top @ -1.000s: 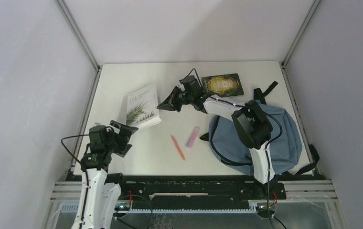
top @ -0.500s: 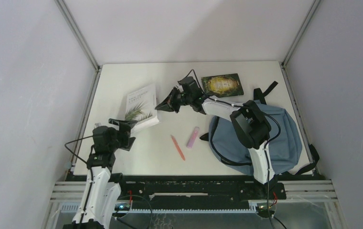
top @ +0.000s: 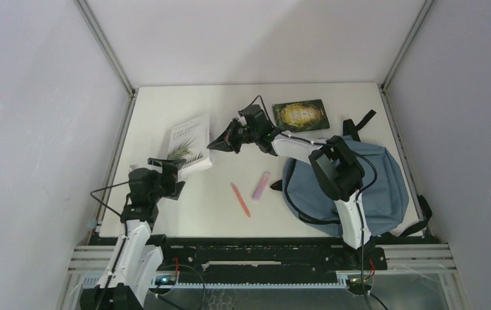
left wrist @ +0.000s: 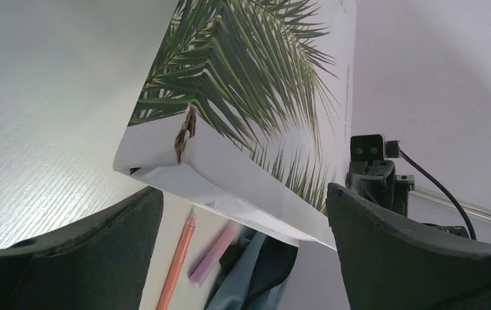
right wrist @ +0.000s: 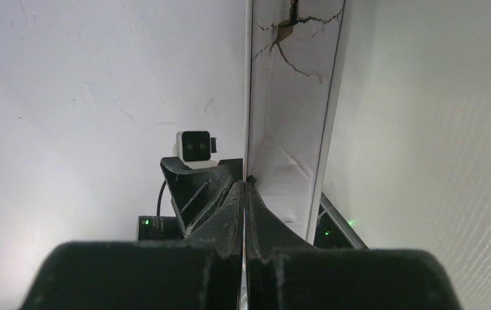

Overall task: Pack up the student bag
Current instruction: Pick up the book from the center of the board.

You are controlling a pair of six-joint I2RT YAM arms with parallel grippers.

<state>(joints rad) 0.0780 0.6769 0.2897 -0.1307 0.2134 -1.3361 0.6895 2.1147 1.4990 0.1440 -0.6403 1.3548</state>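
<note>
Right gripper (right wrist: 246,184) pinched shut on the raised edge of a white palm-leaf book (top: 191,139). Left gripper (top: 170,169) spread open at the book's near corner. Student bag (top: 385,187) lies lower right, apart from the book. It looks soft, light and floppy, and is probably best gripped by its black strap (top: 358,123).

- both arms are the same build: glossy white shells on the long links, chunky black housings at every joint. that goes for the left arm (top: 133,244) and the right arm (top: 354,223)
- left gripper (left wrist: 243,197): 2 fat matte black fingers (left wrist: 81,258) with rounded edges
- right gripper (right wrist: 245,187): black fingers (right wrist: 165,278) too, narrowing to thin wedge tips
- small boxy 2-lens camera on each wrist: left wrist camera (right wrist: 194,146) looks black-faced in a pale housing, right wrist camera (left wrist: 367,147) looks darker
- a thin black cable (left wrist: 437,190) runs off the right wrist camera, and a black cable loop (top: 104,194) hangs beside the left arm
</note>
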